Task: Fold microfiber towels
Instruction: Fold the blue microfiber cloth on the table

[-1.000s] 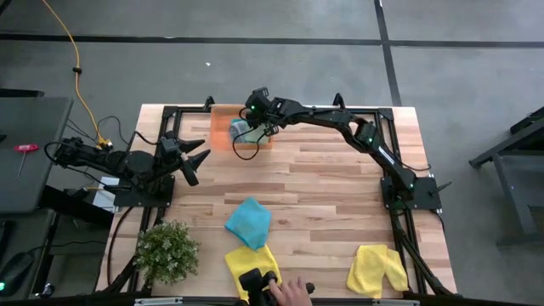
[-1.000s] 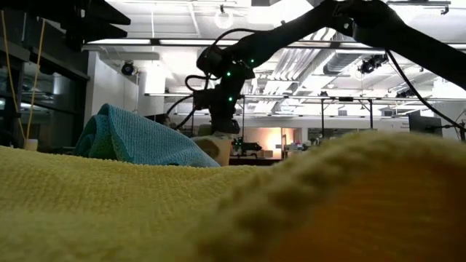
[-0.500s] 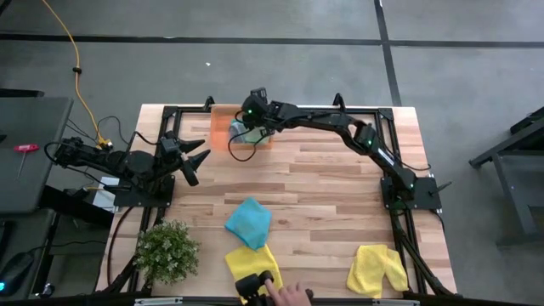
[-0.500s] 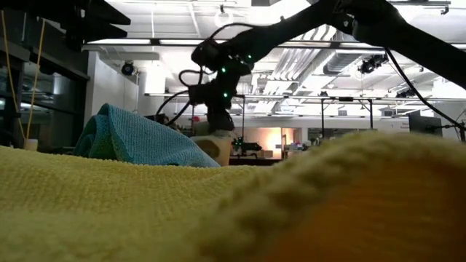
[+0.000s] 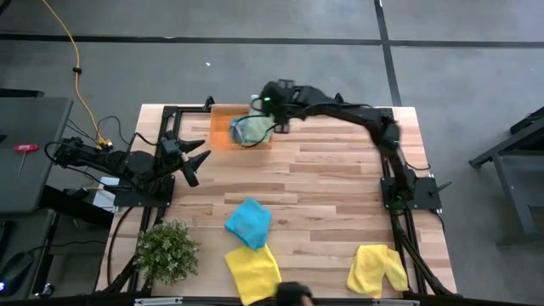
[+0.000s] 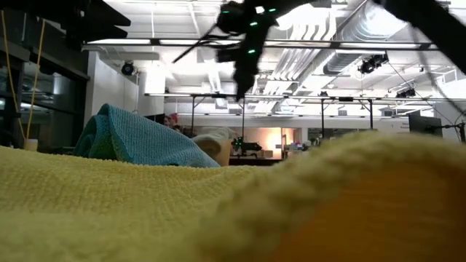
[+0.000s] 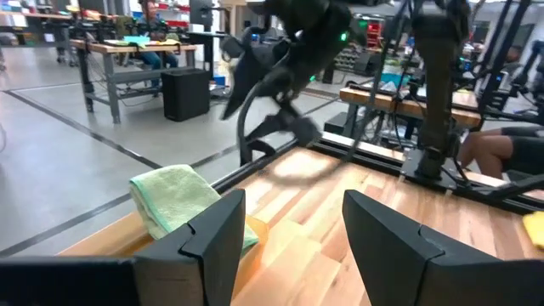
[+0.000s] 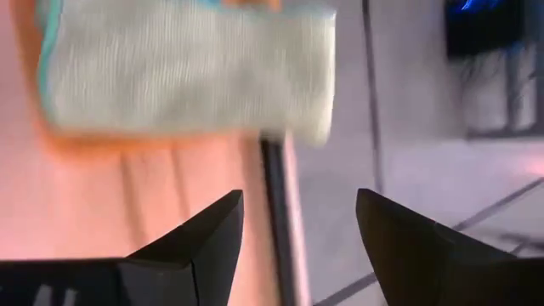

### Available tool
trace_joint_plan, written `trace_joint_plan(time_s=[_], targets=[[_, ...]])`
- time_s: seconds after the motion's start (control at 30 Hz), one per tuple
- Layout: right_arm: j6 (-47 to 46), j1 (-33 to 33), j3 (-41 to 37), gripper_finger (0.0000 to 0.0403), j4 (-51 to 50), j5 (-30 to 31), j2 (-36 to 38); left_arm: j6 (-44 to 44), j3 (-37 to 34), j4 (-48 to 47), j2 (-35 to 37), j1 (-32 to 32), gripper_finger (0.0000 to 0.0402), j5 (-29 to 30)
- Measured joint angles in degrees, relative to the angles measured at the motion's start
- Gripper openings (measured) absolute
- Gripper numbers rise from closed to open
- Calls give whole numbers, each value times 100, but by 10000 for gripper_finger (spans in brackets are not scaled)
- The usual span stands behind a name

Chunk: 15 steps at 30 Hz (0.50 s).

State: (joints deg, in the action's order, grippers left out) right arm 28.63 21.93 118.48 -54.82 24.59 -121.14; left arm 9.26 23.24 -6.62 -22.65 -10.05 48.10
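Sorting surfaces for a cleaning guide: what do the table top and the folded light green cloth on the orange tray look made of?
Table top: pale wooden planks, smooth matte, with visible seams and grain. Folded light green cloth: soft looped microfibre, apparently; the weave shows fine ribbing.

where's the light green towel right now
In the high view the folded light green towel lies on the orange tray at the table's far edge, left of centre, with the open right pincer up and just to the right of it, empty.
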Motion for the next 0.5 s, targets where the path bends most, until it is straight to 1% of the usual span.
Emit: trace_joint_plan(time_s=[0.07,0.17,0.33,0.4,0.5], targets=[[-382,33,-1006,222,239,-147,683,2,0,1,0,-39,188,-12],[-673,-44,-2837,222,1192,-215,1887,1,0,1,0,-105,188,-12],[-1187,-529,-5930,222,3596,-259,3945,-78,0,117,-5,-170,188,-3],[-1408,-798,-6936,222,4619,-296,4666,-146,0,280,-88,-170,188,6],[-1799,-1174,-8097,222,6096,-549,5485,-324,0,655,-345,-169,188,-30]])
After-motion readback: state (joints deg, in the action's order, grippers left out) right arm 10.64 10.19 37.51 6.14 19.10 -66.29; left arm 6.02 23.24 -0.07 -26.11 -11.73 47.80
